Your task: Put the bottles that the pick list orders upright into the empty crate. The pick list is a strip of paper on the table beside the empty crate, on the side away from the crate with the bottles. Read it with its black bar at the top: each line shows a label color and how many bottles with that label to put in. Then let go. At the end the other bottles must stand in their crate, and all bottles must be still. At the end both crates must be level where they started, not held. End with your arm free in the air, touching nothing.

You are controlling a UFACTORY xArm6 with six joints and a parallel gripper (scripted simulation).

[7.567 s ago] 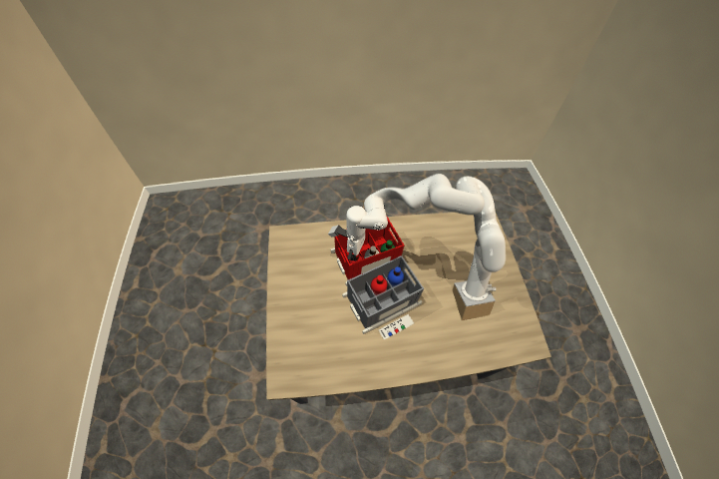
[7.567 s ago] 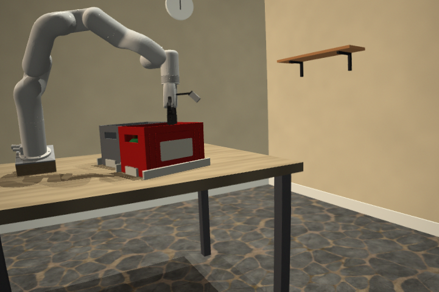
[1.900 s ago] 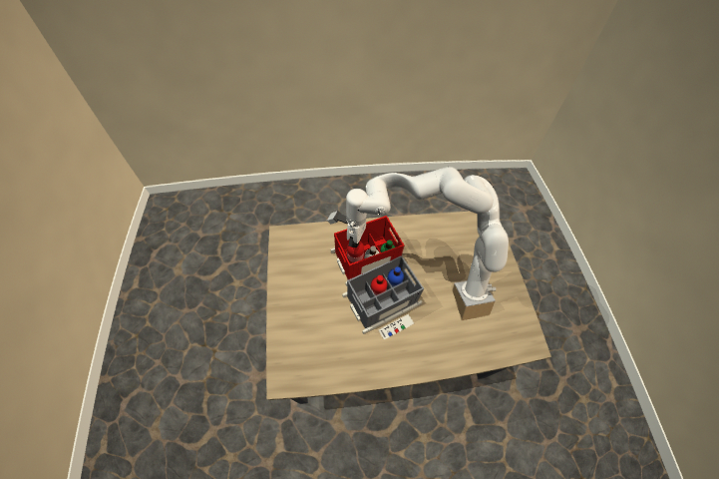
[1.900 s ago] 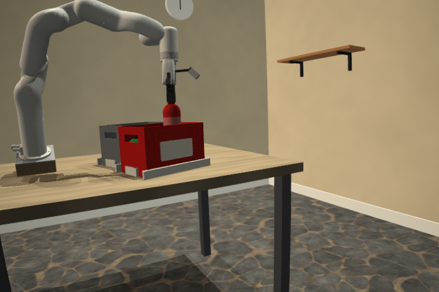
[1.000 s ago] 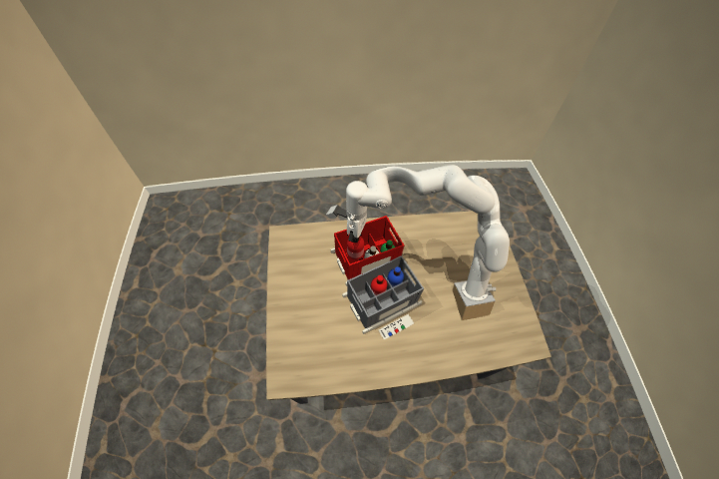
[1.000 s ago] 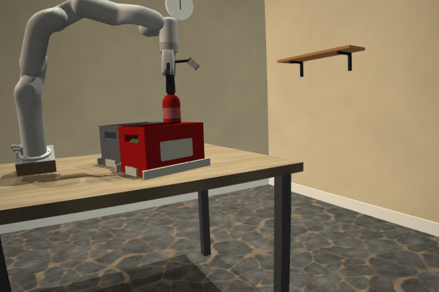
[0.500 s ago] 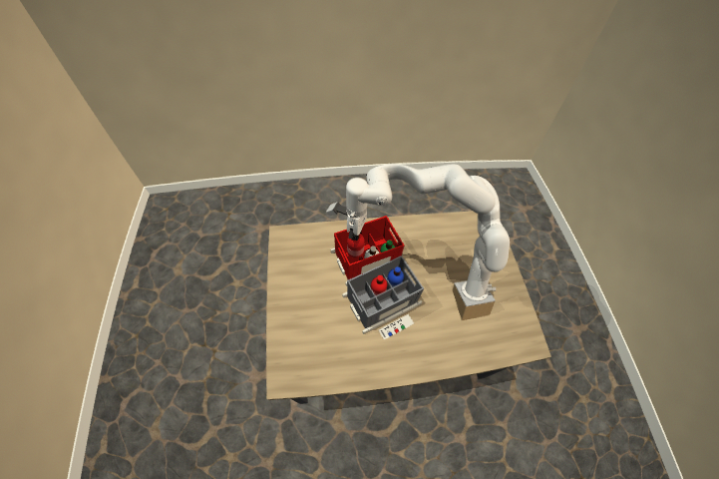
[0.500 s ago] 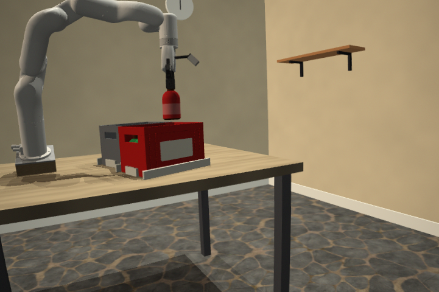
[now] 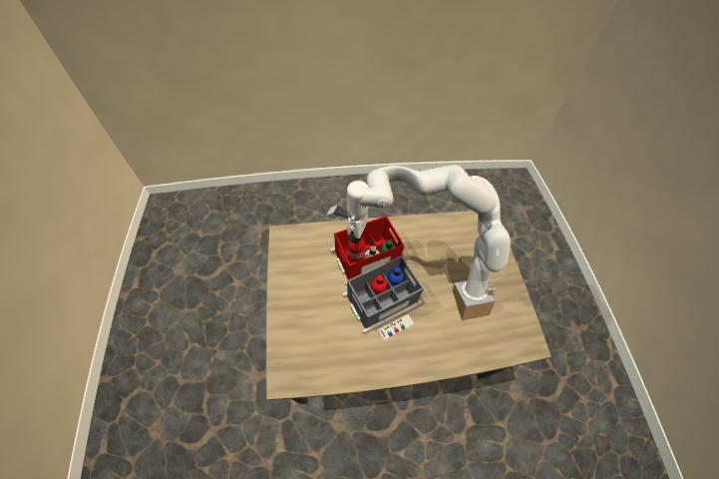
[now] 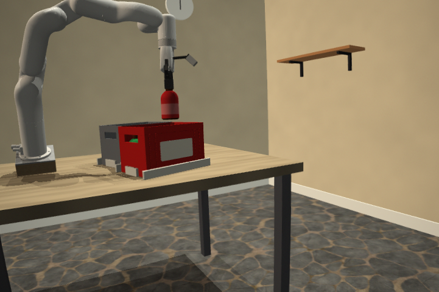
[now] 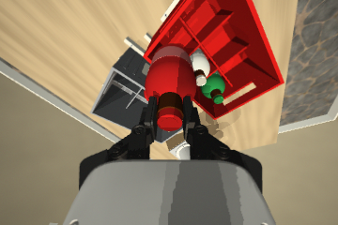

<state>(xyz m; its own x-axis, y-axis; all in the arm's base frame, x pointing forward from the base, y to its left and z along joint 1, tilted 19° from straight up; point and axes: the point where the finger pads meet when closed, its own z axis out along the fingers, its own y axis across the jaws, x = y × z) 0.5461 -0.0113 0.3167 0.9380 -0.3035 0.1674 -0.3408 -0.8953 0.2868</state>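
My gripper (image 10: 168, 87) (image 11: 170, 105) is shut on the neck of a red bottle (image 10: 170, 104) (image 11: 169, 77) with a pale label. The bottle hangs upright just above the red crate (image 9: 390, 225) (image 10: 174, 129) (image 11: 270, 70). In the red crate stand a white bottle (image 9: 372, 250) (image 11: 200, 66) and a green bottle (image 9: 387, 246) (image 11: 213, 86). The grey crate (image 9: 413, 296) (image 10: 104, 148) (image 11: 102, 94) holds a red bottle (image 9: 378, 284) and a blue bottle (image 9: 395, 275) in neighbouring compartments. The pick list (image 9: 408, 322) shows blue, red and green marks; its numbers are too small to read.
The crates stand side by side on the wooden table (image 9: 309, 349) (image 10: 240, 165), with low pale strips (image 10: 178, 168) along their bases. The robot's base block (image 9: 474, 304) (image 10: 36, 167) is on the table, to the right of the grey crate in the top view.
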